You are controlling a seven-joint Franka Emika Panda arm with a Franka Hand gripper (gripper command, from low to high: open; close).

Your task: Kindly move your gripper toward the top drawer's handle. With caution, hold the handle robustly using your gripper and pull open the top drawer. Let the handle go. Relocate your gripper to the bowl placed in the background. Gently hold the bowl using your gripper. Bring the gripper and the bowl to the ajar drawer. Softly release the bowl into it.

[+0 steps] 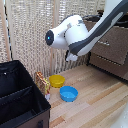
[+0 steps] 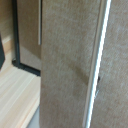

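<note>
The slim silver metal bar handle (image 2: pixel 40 22) on the wide brown wooden top drawer (image 1: pixel 112 42) looks rigid and smooth; best gripped mid-bar. The end effector's opening cannot be told.

2 bowls (image 1: pixel 57 80) (image 1: pixel 68 93) (1 yellow, 1 blue).

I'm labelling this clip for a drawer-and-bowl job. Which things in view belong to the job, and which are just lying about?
Belong to the job:
- top drawer of the dresser
- its silver handle
- yellow bowl on the wooden floor

Just lying about:
- blue bowl, beside the yellow one
- black box at the exterior view's left
- patterned packet beside the box

The claw itself is not visible in either view.
</note>
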